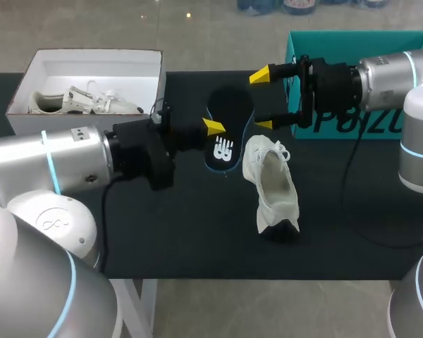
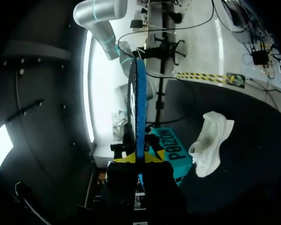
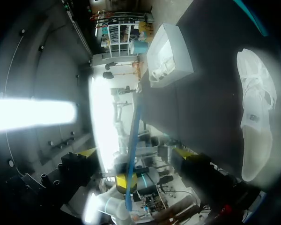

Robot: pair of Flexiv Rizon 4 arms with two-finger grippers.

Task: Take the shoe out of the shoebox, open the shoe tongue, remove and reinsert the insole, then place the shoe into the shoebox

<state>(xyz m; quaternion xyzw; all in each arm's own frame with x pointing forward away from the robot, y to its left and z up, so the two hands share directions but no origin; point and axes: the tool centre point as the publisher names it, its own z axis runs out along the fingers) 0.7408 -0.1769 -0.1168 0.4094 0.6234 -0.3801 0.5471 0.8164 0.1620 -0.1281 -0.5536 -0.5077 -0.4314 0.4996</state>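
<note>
A black insole [image 1: 230, 121] with a blue edge and a white logo hangs above the table, with my left gripper [image 1: 213, 128] shut on the middle of its left edge. In the left wrist view the insole [image 2: 139, 108] stands edge-on between the yellow tips of the left gripper [image 2: 136, 158]. My right gripper [image 1: 262, 100] is open wide just right of the insole. Seen from the right wrist, the insole [image 3: 134, 133] stands apart from both fingers of the right gripper [image 3: 136, 153]. The white shoe [image 1: 271, 184] [image 2: 208, 143] [image 3: 255, 117] lies on the black table, opening up.
A white shoebox [image 1: 151, 77] [image 3: 178, 51] at the back left holds another white shoe [image 1: 77, 101]. A teal box [image 1: 381, 130] [image 2: 172, 146] stands at the back right behind my right arm. Bare black table [image 1: 197, 225] lies in front of the shoe.
</note>
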